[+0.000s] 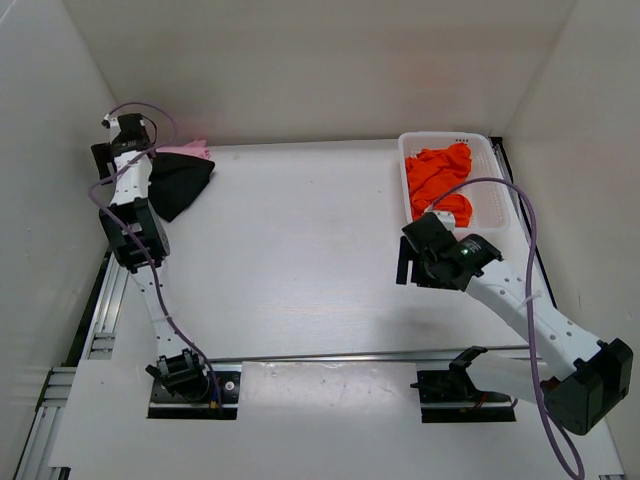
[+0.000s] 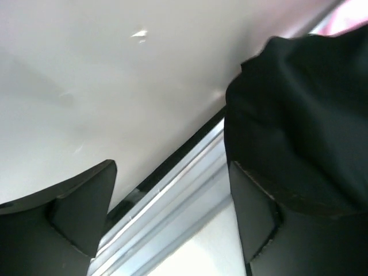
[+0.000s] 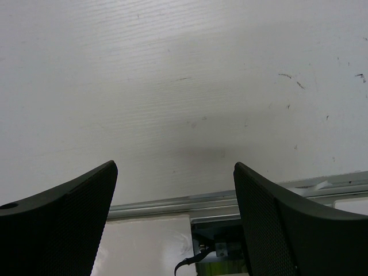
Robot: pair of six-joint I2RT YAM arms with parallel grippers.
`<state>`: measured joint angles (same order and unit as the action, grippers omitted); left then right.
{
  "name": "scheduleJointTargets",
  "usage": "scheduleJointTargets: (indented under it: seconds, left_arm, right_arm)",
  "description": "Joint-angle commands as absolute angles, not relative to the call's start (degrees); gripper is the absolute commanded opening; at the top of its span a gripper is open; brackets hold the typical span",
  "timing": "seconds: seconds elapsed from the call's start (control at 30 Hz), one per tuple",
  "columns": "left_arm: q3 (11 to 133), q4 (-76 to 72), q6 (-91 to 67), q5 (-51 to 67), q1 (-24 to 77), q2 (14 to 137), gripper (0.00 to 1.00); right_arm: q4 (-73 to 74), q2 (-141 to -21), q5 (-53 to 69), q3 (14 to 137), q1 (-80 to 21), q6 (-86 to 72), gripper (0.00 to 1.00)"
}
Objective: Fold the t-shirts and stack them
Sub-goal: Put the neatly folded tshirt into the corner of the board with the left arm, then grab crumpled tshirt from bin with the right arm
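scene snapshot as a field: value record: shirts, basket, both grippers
black t-shirt: folded, far left corner of table, beside left arm
pink t-shirt: mostly hidden under the black one, only an edge shows
orange t-shirt: bunched inside white basket, far right
left gripper: open, black cloth next to one finger, contact unclear
right gripper: open, empty, over bare table near the basket
folded stack: black t-shirt on pink one, far left corner
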<state>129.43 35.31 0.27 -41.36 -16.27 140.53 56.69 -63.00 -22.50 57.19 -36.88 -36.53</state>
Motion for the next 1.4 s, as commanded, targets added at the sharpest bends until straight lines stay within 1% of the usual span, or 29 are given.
scheduleJointTargets:
  seconds: [0.0, 0.03, 0.1, 0.3, 0.4, 0.47, 0.53, 0.57, 0.67, 0.7, 0.8, 0.97, 1.03, 1.1, 1.17, 1.27, 1.3, 1.37]
  left_arm:
    - [126.6, 34.3, 0.0, -40.4, -13.1, 127.7, 0.92]
    - [125.9, 34.3, 0.0, -39.7, -12.6, 126.2, 0.92]
    - [123.6, 34.3, 0.0, -39.1, -10.6, 121.7, 0.95]
    - [117.0, 34.3, 0.0, -35.8, -4.9, 109.8, 0.96]
    - [112.1, 34.8, 0.0, -34.6, -3.4, 105.9, 0.96]
    - [106.5, 35.3, 0.0, -33.5, -1.7, 101.4, 0.97]
    - [102.9, 38.4, 0.0, -29.9, -0.4, 97.0, 0.99]
    - [102.9, 40.5, 0.0, -25.1, 0.3, 95.6, 1.00]
    - [107.6, 53.1, 0.0, -15.1, 0.4, 92.4, 1.00]
    - [109.0, 56.1, 0.0, -9.2, 0.4, 91.9, 1.00]
    - [109.0, 63.9, 0.0, -3.4, 0.4, 88.3, 1.00]
    - [95.3, 65.5, 0.0, -6.3, 0.4, 77.4, 1.00]
    - [88.4, 66.0, 0.0, -8.6, -0.3, 74.2, 1.00]
    - [82.0, 64.5, 0.0, -10.5, -1.4, 69.4, 1.00]
    - [79.1, 63.3, 0.0, -11.9, -2.6, 65.8, 1.00]
    - [77.2, 62.8, 0.0, -13.6, -3.3, 63.6, 1.00]
    - [77.2, 62.2, 0.0, -13.6, -3.3, 62.8, 1.00]
    - [77.7, 61.4, 0.0, -14.7, -3.3, 62.8, 1.00]
  right_arm:
    - [56.1, -62.8, -23.5, 62.1, -37.3, -35.2, 0.86]
    - [56.1, -62.8, -24.0, 62.8, -37.3, -34.5, 0.86]
    - [56.1, -62.8, -24.6, 65.1, -37.3, -33.7, 0.86]
    - [55.5, -62.8, -24.6, 67.6, -37.3, -31.9, 0.86]
    - [55.5, -62.2, -24.6, 68.1, -37.3, -31.9, 0.86]
    - [55.5, -61.6, -24.6, 68.6, -37.3, -31.9, 0.87]
    - [55.5, -60.5, -25.2, 69.8, -37.3, -31.9, 0.87]
    - [55.5, -60.5, -25.9, 69.8, -37.3, -31.2, 0.88]
    - [55.0, -60.5, -26.5, 71.1, -36.7, -29.2, 0.88]
    - [55.0, -60.5, -26.5, 71.8, -36.7, -28.0, 0.88]
    - [55.0, -60.5, -27.0, 73.2, -36.7, -27.2, 0.89]
    - [53.9, -59.2, -26.5, 72.5, -36.2, -25.5, 0.89]
    - [53.9, -58.6, -26.5, 72.0, -36.2, -25.5, 0.93]
    - [53.3, -58.6, -26.5, 72.0, -35.7, -24.8, 0.93]
    - [52.7, -59.1, -25.1, 73.2, -34.3, -23.2, 0.94]
    - [51.6, -62.9, -22.7, 78.6, -30.8, -20.2, 0.97]
    - [51.6, -66.0, -21.6, 82.8, -27.9, -19.5, 0.97]
    - [51.1, -69.8, -17.4, 87.3, -24.4, -18.9, 0.97]
